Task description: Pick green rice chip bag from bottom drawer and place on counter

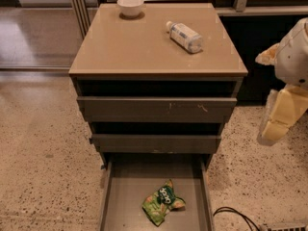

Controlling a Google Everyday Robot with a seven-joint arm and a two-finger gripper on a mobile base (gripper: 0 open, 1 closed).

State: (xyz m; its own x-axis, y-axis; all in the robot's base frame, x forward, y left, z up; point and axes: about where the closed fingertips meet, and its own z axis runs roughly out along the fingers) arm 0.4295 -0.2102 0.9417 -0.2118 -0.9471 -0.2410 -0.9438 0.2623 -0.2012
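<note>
Crinkled bright-green rice chip bag (163, 202) is being cradled by the shallow grey bottom drawer (126, 196); the cream-yellow tool (281, 115) is being suspended above-right of it, and it is gripping nothing.

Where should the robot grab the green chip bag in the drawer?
Probably from straight above, across its crinkled middle: the green rice chip bag lies flat and crumpled in the bottom drawer, whose walls block sideways reach. The tool hangs far right, beside the cabinet.

Green bag (162, 202); pale-yellow gripper (280, 115) at right

Dim, even light; claw (276, 121) lit at right edge.
</note>
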